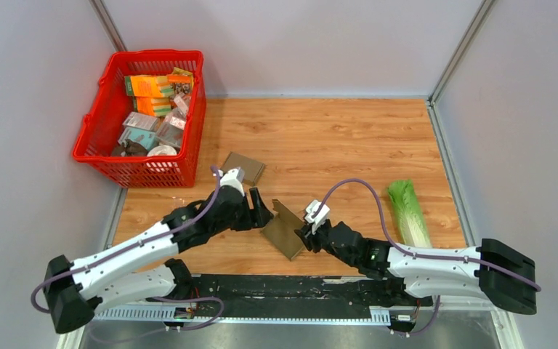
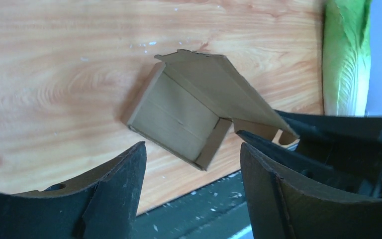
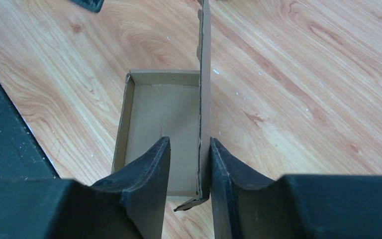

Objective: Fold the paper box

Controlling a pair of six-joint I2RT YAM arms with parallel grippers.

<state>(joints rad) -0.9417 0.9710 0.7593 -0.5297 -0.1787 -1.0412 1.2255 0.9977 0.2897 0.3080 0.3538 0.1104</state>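
Note:
The brown paper box [image 1: 285,231] lies near the table's front edge, a shallow tray with its lid flap standing up. From the left wrist I see its tray [image 2: 179,117] under the slanting flap [image 2: 224,84]. My left gripper [image 1: 261,207] hovers just left of the box, open and empty [image 2: 193,147]. My right gripper [image 1: 306,236] reaches in from the right. In the right wrist view it straddles [image 3: 189,140] the upright flap [image 3: 205,74]. The flap rests against the right finger, with a clear gap to the left finger over the tray floor [image 3: 161,114].
A red basket [image 1: 94,138] full of packets stands at the back left. A flat brown cardboard piece [image 1: 244,167] lies behind the box. A green cabbage [image 1: 409,211] lies at the right [image 2: 345,55]. A black rail [image 1: 283,287] runs along the near edge.

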